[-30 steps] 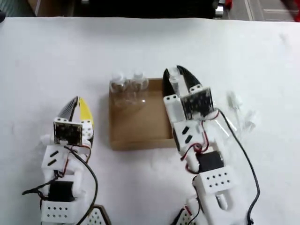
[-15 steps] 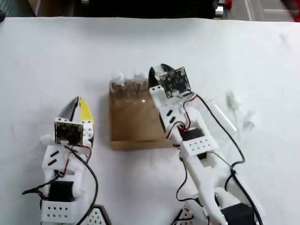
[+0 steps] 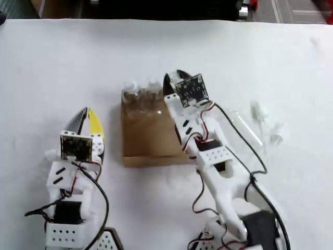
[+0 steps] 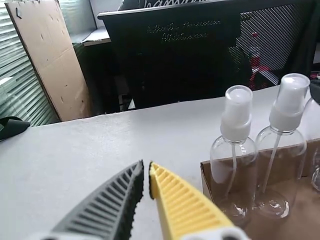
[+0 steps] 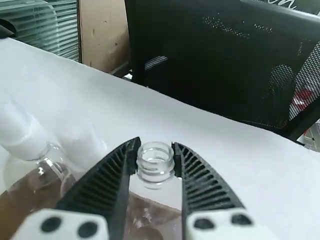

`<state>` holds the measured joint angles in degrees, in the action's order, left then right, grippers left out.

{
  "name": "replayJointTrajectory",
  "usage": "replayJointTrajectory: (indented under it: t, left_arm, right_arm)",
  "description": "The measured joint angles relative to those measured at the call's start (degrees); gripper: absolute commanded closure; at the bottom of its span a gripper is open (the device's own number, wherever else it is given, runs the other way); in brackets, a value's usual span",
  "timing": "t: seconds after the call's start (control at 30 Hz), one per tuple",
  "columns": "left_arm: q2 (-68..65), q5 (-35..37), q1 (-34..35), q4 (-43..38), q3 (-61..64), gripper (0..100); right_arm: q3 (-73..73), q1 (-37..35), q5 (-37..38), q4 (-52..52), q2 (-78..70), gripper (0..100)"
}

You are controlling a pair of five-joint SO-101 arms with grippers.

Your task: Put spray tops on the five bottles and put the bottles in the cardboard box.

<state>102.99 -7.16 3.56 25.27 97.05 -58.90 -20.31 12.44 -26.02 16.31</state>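
White tabletop (image 3: 62,62) is carrying the cardboard box (image 3: 151,152); the right gripper (image 3: 173,79) is pinching an upright, uncapped bottle (image 5: 155,162) by its neck over the box's far end, just beside two capped bottles (image 4: 235,165) (the left gripper (image 4: 146,172), pressed together, is sitting farther off).

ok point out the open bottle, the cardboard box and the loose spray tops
open bottle (image 5: 155,159), right wrist view, threaded neck
cardboard box (image 3: 148,139), high view, bare floor
loose spray tops (image 3: 258,111), high view, one top's head

Left gripper (image 3: 86,114) is sitting lower left, fingers together; right gripper (image 3: 174,79) is hanging mid-frame, pinching a bottle (image 5: 156,159) neck.
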Motion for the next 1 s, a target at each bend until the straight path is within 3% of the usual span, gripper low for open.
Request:
replayJointTrajectory:
  t: [0.2,1.0]
  left_arm:
    - [0.0,-0.4,0.0,0.0,0.0,98]
    - [0.0,-0.4,0.0,0.0,0.0,98]
  right_arm:
    - [0.0,1.6,0.0,-4.2,-2.9,98.2]
    - [6.8,1.8,0.0,-4.7,-13.9,97.1]
